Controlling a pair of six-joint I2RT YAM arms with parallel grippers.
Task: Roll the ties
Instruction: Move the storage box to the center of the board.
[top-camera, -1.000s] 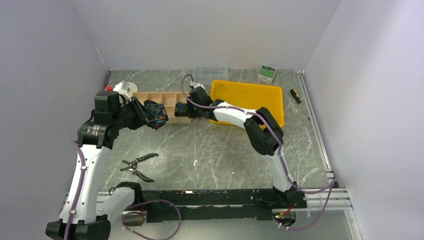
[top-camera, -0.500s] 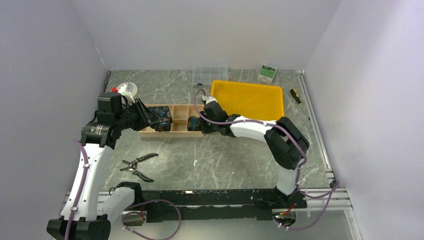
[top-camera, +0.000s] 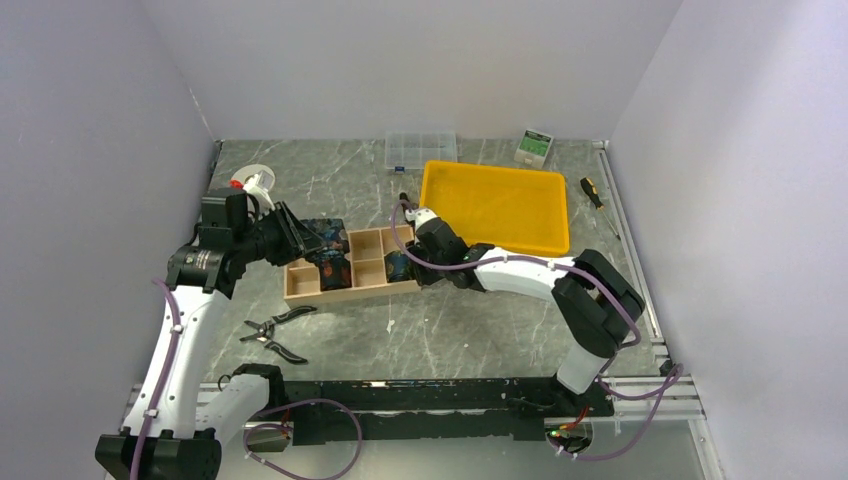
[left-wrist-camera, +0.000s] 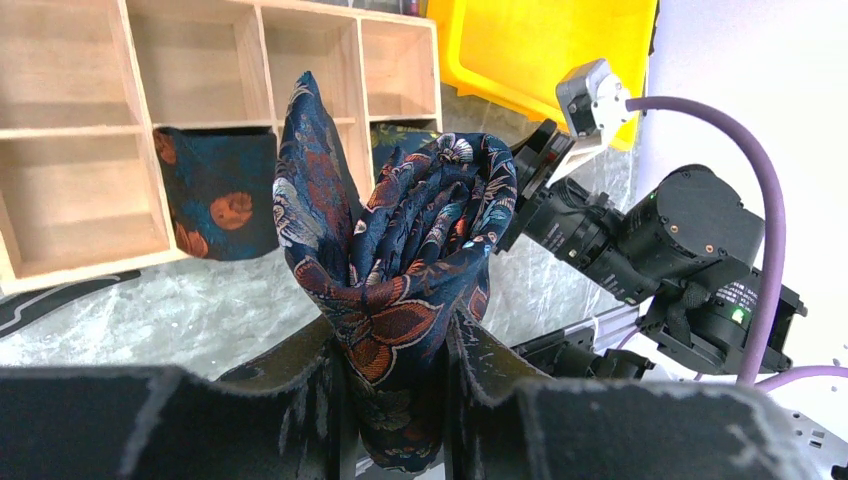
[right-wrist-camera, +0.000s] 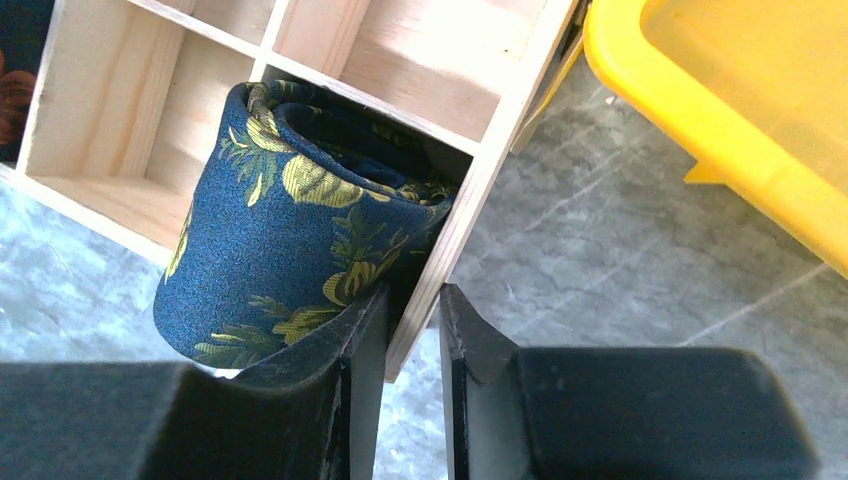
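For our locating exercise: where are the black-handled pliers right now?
Top view: the pliers lie on the table's left side, between the wooden box and the left arm's base.

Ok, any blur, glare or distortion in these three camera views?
Top external: even, soft light, all sharp, no hard shadows on the table. Left wrist: rolled tie crisp, wooden tray dividers splayed by the wide lens. Right wrist: blue tie coil sharp, yellow bin bright, not blown out.

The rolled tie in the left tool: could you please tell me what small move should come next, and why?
Probably lower the left tool so its rolled tie drops into an empty compartment of the wooden organizer; the right tool grips its wall.
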